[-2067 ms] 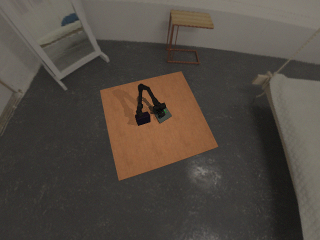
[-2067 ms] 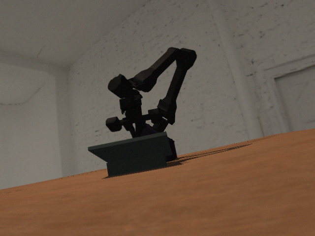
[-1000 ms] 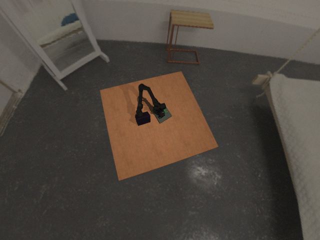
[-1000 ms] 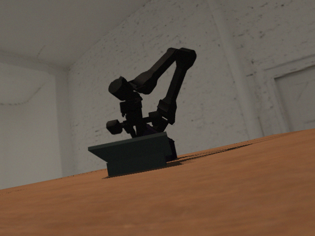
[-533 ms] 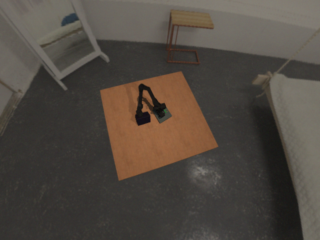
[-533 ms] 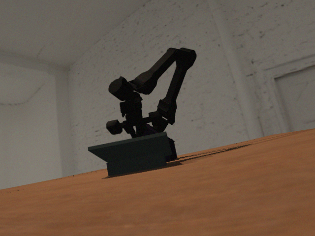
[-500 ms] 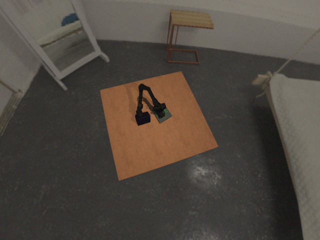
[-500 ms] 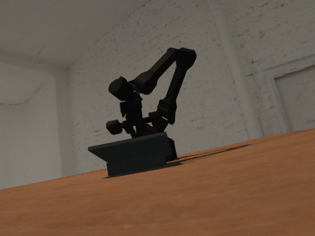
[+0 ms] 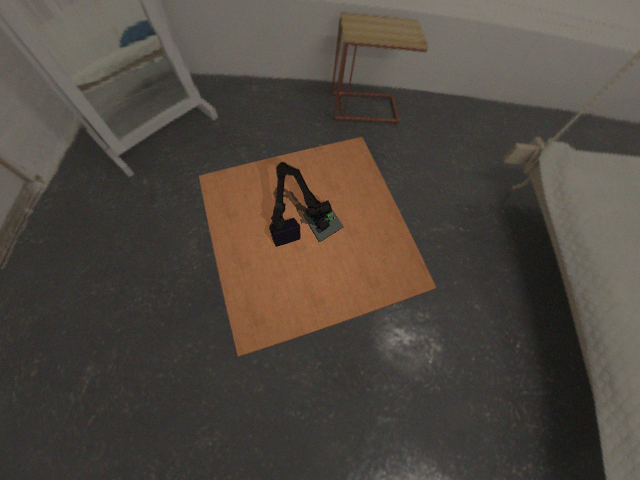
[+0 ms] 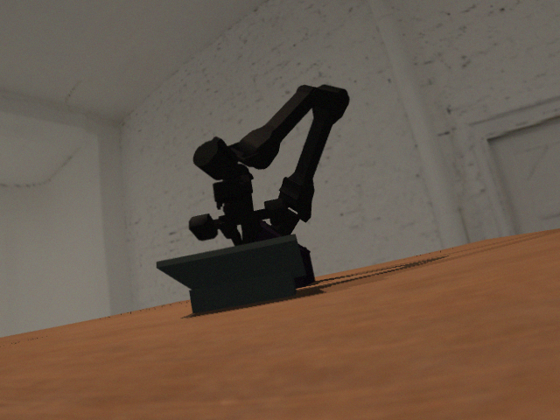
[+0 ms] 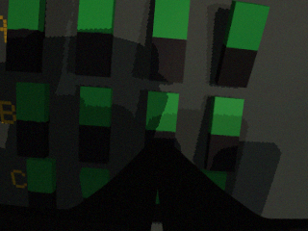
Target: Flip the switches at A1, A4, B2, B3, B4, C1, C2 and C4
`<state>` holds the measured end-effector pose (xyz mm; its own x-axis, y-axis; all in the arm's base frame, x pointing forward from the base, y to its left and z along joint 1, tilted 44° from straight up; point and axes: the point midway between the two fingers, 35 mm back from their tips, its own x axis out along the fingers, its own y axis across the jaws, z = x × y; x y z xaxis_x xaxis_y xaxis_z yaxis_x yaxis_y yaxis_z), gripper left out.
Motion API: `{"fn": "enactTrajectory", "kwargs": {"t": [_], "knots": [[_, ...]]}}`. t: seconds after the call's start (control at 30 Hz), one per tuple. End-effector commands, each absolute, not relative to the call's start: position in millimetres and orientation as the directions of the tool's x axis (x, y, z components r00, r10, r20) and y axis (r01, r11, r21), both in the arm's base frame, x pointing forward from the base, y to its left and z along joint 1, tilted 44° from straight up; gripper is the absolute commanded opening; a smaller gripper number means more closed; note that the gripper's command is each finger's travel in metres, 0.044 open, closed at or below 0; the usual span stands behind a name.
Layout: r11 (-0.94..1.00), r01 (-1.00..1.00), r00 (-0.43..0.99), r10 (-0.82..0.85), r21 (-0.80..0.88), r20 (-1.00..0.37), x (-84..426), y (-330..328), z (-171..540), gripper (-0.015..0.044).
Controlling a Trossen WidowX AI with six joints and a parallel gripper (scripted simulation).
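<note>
My gripper [image 11: 158, 150] is shut and empty, pointing down at the panel [image 9: 323, 236] [image 10: 244, 271] [image 11: 284, 113]. In the wrist view its tips cover most of the dark half of switch B3 [image 11: 169, 108]; contact cannot be told. The rockers have green far halves and dark near halves: A1 [image 11: 25, 50], A4 [image 11: 246, 26], B2 [image 11: 95, 113], B4 [image 11: 227, 115], C1 [image 11: 40, 174]. The fingers partly cover C2 [image 11: 92, 180] and C4 [image 11: 218, 179], and hide nearly all of C3. Which ends are raised is hard to tell.
Switches A2 [image 11: 95, 48], A3 [image 11: 169, 53] and B1 [image 11: 33, 103] stand around the listed ones. The arm's dark base [image 9: 285, 233] is beside the panel on the wooden mat [image 9: 320, 294]. Shadows darken the panel's left and lower parts.
</note>
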<state>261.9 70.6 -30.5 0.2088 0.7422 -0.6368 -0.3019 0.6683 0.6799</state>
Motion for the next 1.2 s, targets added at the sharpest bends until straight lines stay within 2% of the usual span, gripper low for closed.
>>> {"fn": "enactTrajectory", "kwargs": {"t": [0.0, 0.9, 1.17], "knots": [[0.668, -0.297, 0.203, 0.743, 0.683, -0.638, 261, 72, -32, 0.0000], [0.668, -0.297, 0.203, 0.743, 0.683, -0.638, 261, 75, -35, 0.0000], [0.671, -0.296, 0.179, 0.738, 0.680, -0.650, 251, 26, 7, 0.0000]]}}
